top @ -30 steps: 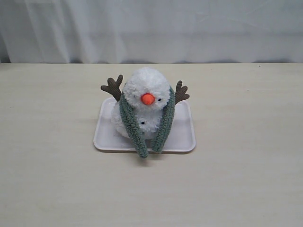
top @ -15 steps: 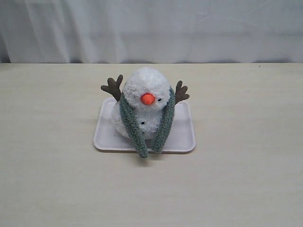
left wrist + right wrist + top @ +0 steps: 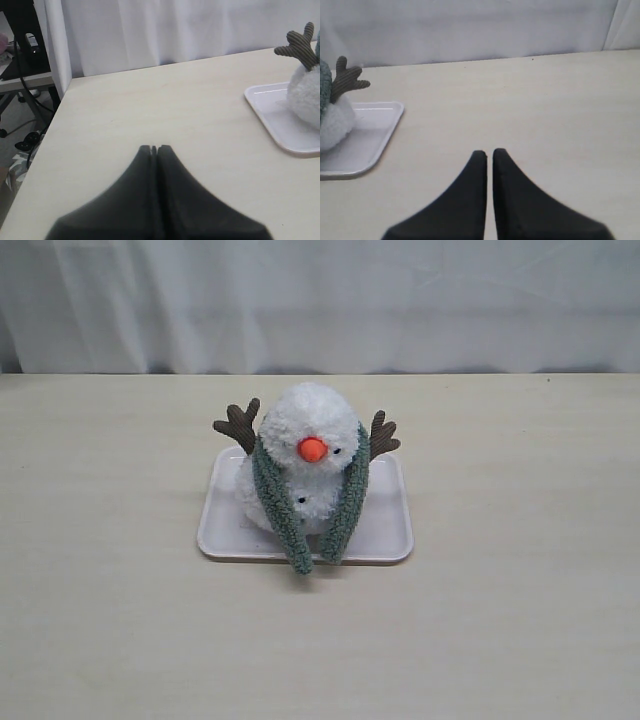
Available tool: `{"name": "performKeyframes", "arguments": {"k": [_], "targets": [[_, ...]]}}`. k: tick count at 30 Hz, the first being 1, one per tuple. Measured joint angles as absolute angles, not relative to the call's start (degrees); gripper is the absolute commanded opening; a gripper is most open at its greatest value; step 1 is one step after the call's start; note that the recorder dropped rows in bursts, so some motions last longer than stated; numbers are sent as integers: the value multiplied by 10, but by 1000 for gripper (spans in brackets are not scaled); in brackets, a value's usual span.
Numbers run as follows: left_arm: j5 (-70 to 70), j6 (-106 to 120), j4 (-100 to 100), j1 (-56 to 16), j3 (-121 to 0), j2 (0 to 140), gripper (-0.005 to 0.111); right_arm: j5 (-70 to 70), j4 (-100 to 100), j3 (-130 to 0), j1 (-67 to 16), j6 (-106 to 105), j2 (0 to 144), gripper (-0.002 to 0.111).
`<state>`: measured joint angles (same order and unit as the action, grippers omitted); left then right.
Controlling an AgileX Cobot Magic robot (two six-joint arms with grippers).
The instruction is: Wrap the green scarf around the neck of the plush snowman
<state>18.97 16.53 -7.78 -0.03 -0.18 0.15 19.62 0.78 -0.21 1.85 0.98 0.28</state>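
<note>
Plainly, the plush snowman point(image 3: 305, 455) sits upright on a pale tray point(image 3: 385, 530) near the middle of the light wooden table point(image 3: 520, 620), with a white curtain point(image 3: 320, 300) hanging behind it at twelve o'clock. The green scarf point(image 3: 275, 505) is draped over it: one strip runs down each side of the head, from about ten and two o'clock past the carrot nose point(image 3: 312, 448), and the two rounded ends draw close together at six o'clock, lying over the tray's near rim. The stretch of scarf behind the neck point(image 3: 312, 474) is hidden by the head, so it probably passes around the back, though that cannot be seen. At the front the neck is uncovered and the ends are neither crossed nor tied. The brown twig arms point(image 3: 238, 423) stick up at ten and two o'clock of the body. Neither arm shows in the exterior view. The left gripper point(image 3: 154, 148) hovers above bare table, apart from the tray, jaws pressed together with nothing between them. The right gripper point(image 3: 489, 153) hangs likewise over bare table on the tray's other side, its jaws drawn to a thin slit and holding nothing.
</note>
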Motion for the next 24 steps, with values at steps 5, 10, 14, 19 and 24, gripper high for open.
{"name": "performKeyframes", "arguments": {"k": [5, 10, 14, 19, 24], "targets": [[190, 165, -78, 0, -2, 1, 0, 196, 8, -2, 19, -71, 3, 4], [190, 165, -78, 0, -2, 1, 0, 196, 8, -2, 19, -79, 3, 4], [190, 165, -78, 0, -2, 1, 0, 196, 8, -2, 19, -80, 3, 4], [190, 165, -78, 0, -2, 1, 0, 196, 8, -2, 19, -80, 3, 4], [190, 165, -78, 0, -2, 1, 0, 196, 8, -2, 19, -80, 3, 4]]}}
